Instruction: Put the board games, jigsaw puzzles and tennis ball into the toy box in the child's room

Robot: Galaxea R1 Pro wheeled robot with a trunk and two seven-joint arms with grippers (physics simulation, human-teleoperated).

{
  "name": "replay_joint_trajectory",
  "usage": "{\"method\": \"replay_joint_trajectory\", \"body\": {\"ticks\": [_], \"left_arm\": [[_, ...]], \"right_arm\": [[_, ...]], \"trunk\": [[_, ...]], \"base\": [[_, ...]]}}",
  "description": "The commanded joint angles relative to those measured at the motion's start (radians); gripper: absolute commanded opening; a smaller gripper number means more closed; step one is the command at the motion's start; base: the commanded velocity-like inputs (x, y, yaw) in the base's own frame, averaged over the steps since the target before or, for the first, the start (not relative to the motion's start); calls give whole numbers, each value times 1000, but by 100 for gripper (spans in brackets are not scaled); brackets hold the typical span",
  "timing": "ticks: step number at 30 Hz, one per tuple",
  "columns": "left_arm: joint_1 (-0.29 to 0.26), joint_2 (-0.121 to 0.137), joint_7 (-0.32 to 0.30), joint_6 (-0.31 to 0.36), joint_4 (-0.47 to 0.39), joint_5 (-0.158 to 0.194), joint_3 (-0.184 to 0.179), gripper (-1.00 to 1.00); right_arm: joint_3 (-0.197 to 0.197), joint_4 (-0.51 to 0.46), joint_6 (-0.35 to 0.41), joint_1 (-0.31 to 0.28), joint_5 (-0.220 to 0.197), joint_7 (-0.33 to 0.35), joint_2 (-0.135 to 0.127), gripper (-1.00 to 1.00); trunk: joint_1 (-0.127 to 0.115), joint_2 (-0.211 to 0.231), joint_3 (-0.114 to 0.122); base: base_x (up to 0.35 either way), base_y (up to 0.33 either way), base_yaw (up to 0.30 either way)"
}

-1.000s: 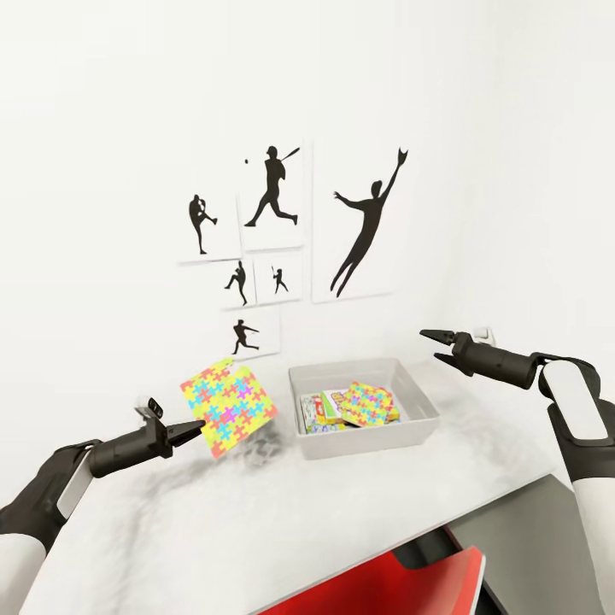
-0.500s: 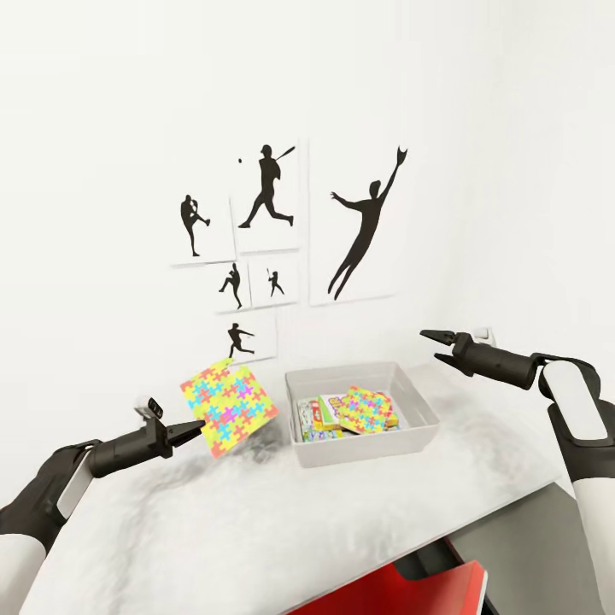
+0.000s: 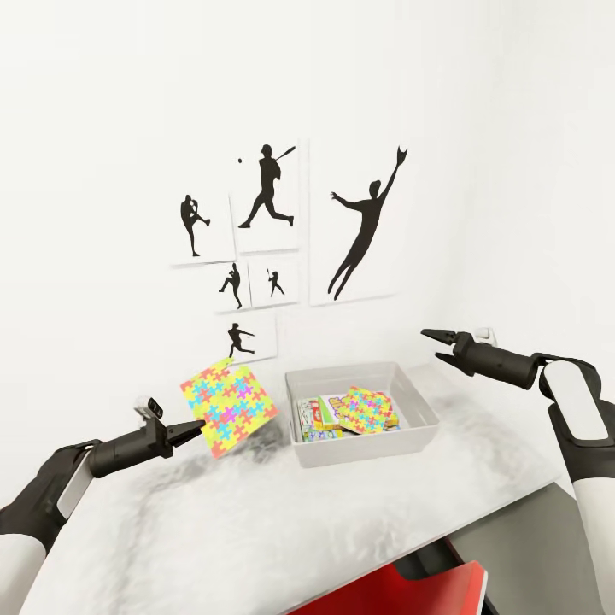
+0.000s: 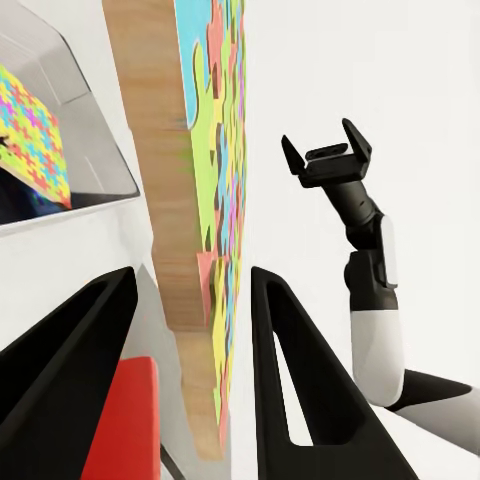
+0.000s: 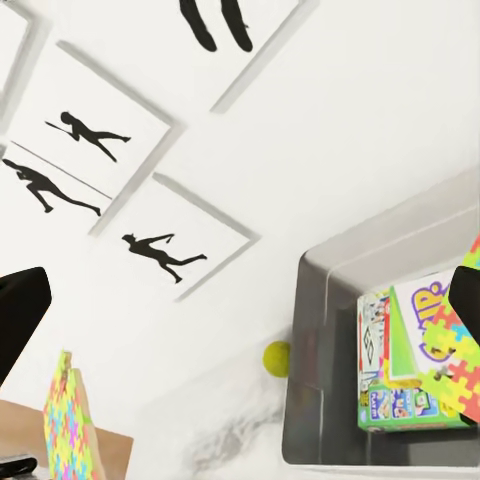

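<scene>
**Left fingers clamp a puzzle panel in the air, right fingers spread and empty**

The left gripper (image 3: pixel 190 429) has its fingers closed on the lower edge of a jigsaw puzzle (image 3: pixel 229 407), and the panel stands tilted above the worktop (image 3: pixel 256 530), just beside the toy box (image 3: pixel 362 446) and clear of it. From the left wrist camera the panel (image 4: pixel 215 200) runs edge-on between the two black fingers (image 4: pixel 300 400), its plain brown back on one side and its coloured pattern on the other. Over to the right gripper (image 3: pixel 436 342): its fingers are spread wide, nothing between them, hanging in the air above the far right corner of the toy box.

Now the count. Two jigsaw puzzles on show: the one in the left fingers, and a second jigsaw puzzle (image 3: pixel 367 409) lying tilted inside the toy box on top of the printed boxes. Of the board games (image 5: pixel 405 350) I can make out a white-green one and a blue one beneath it; whether a third is under there, I cannot tell. One tennis ball (image 5: pixel 277 356), seen from the right wrist camera, sitting on the worktop right against the outer wall of the toy box. On the wall behind, six black sports-silhouette pictures (image 3: pixel 269 190). A red seat (image 3: pixel 410 589) pokes out under the worktop's near edge.
</scene>
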Motion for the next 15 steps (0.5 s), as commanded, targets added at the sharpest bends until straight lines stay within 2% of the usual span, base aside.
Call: {"method": "replay_joint_trajectory", "body": {"ticks": [1,5,10,12,15], "left_arm": [[-1,0,-2,8,0,2,0,-100],[-1,-1,-1,-7,0,1,0,-100],[-2,-7,10,-9,0,-3,-2,-100],[-4,-13,30,-11,0,-5,-4,-100],[-25,-18,98,-6,-3,-3,-4,-100]], "right_arm": [[-1,0,4,-1,11,10,0,100],[-1,-1,12,1,10,11,-1,100],[-3,-9,15,39,2,18,-18,100],[-6,-18,15,87,0,21,-44,100],[-11,-40,15,151,0,30,-73,100]], "trunk": [[1,-2,-2],[1,-2,-2],[1,-2,-2],[1,-2,-2],[1,-2,-2]], "base": [[0,0,0],[0,0,0],[0,0,0],[0,0,0],[0,0,0]]}}
